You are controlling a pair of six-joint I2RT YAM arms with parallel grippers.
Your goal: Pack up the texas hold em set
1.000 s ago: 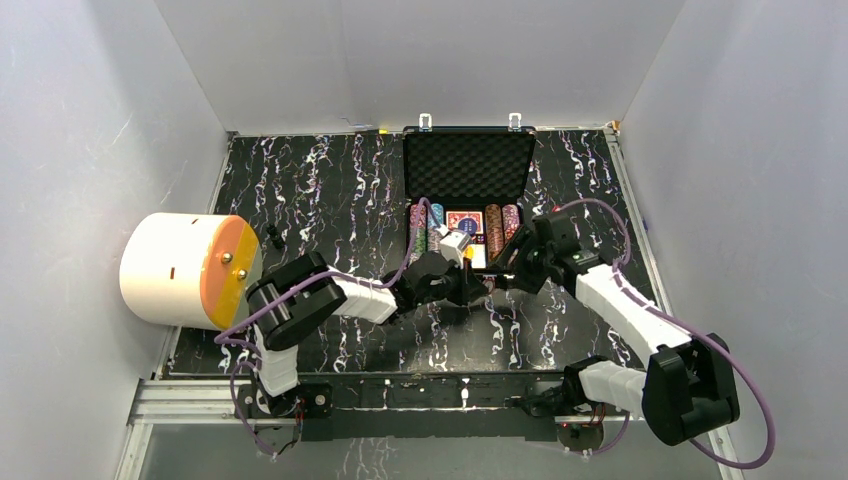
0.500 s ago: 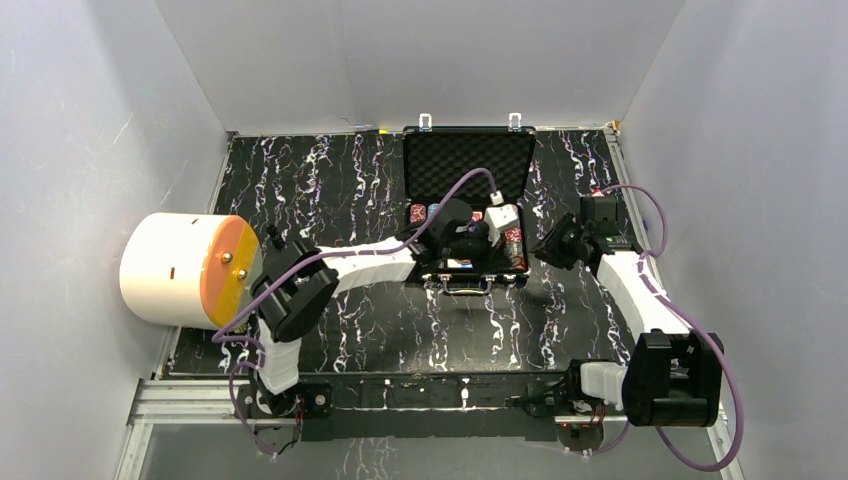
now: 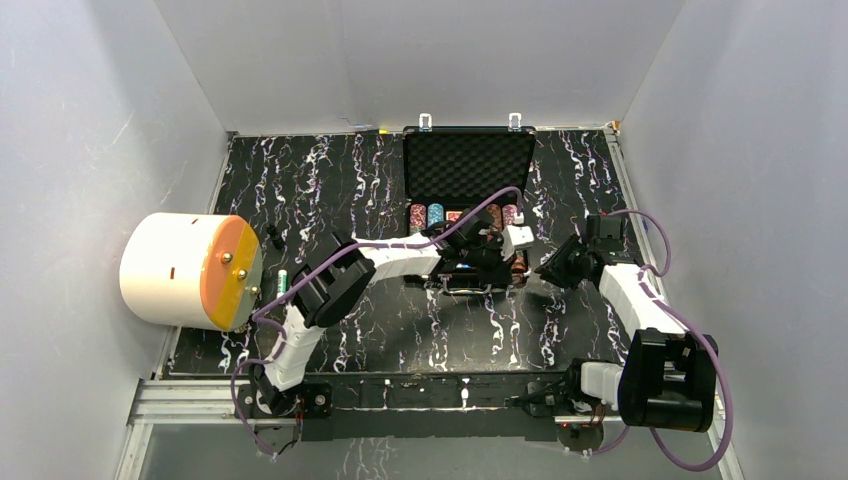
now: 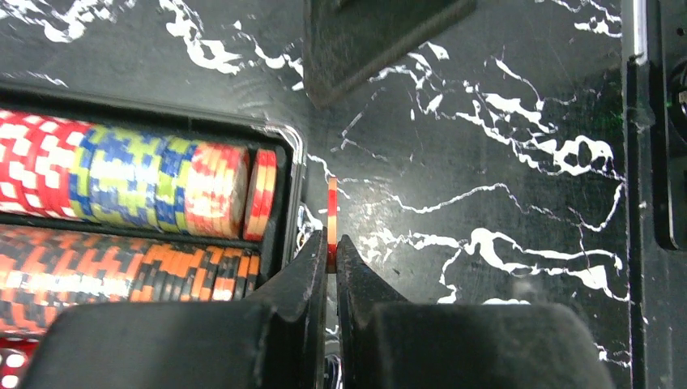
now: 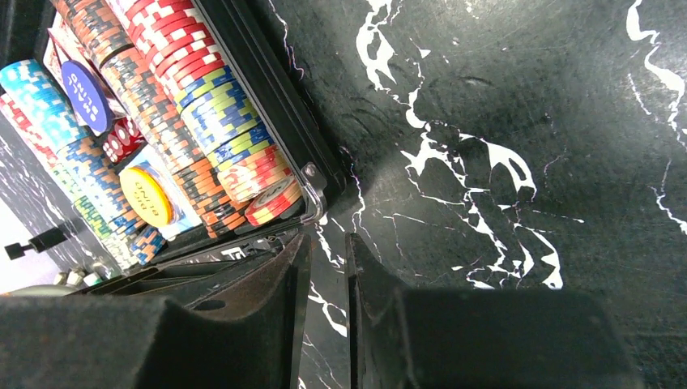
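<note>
The black briefcase [image 3: 467,165] lies open at the table's back, foam lid up, with rows of multicoloured poker chips [image 3: 435,214] in its base. My left gripper [image 3: 518,260] reaches over the case's right side and is shut on one red-and-orange chip [image 4: 332,212], held on edge just outside the case rim [image 4: 285,203]. My right gripper [image 3: 548,270] hovers over the table by the case's front right corner, jaws a narrow gap apart with nothing between them. The right wrist view shows chip rows [image 5: 219,121], a blue button [image 5: 85,85], a yellow button [image 5: 146,194] and a red die [image 5: 121,139].
A big white drum with an orange face [image 3: 185,270] stands at the left edge. A small green-and-white cylinder [image 3: 283,281] lies beside it. White walls close in on three sides. The black marbled table [image 3: 330,180] stretches left of the case.
My left arm moved a little toward the case's right side, turning its gripper. The right arm drew back to the right of the case and its jaws narrowed.
</note>
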